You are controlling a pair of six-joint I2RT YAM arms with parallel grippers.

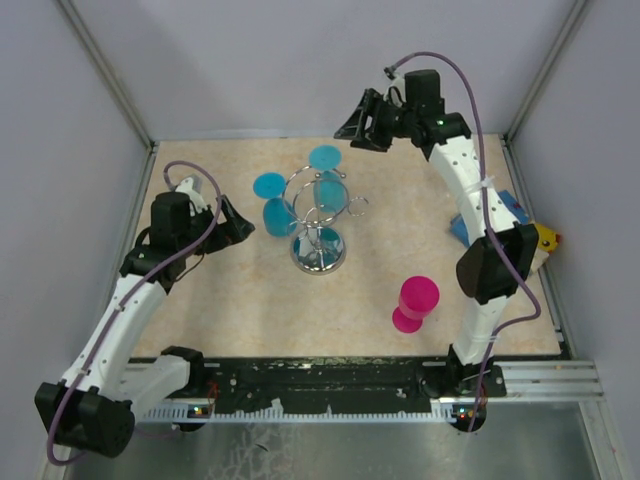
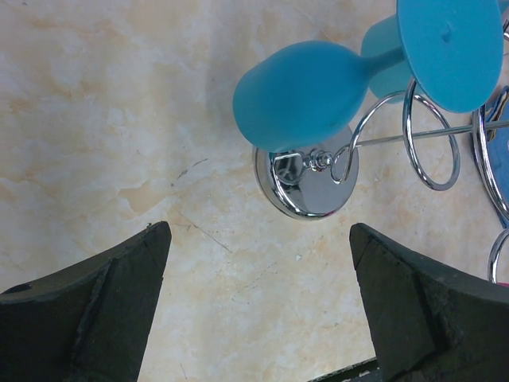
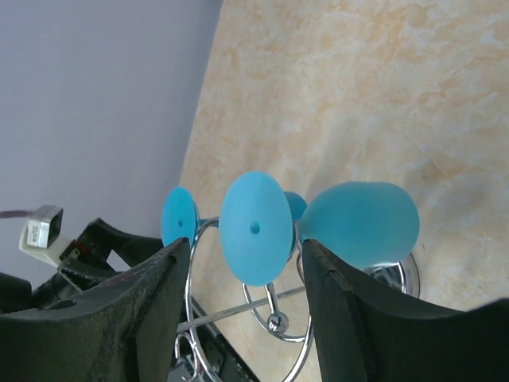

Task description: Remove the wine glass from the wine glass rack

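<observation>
Blue wine glass (image 3: 254, 228) apart from half-open right jaws.

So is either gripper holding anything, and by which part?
Nothing is held. The left gripper stands open near the rack; the right gripper is open, facing the foot of a blue wine glass, not touching it.

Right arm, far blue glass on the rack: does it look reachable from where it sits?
Likely yes: the right gripper is open, lined up on the foot of the far blue glass, with nothing between.
</observation>
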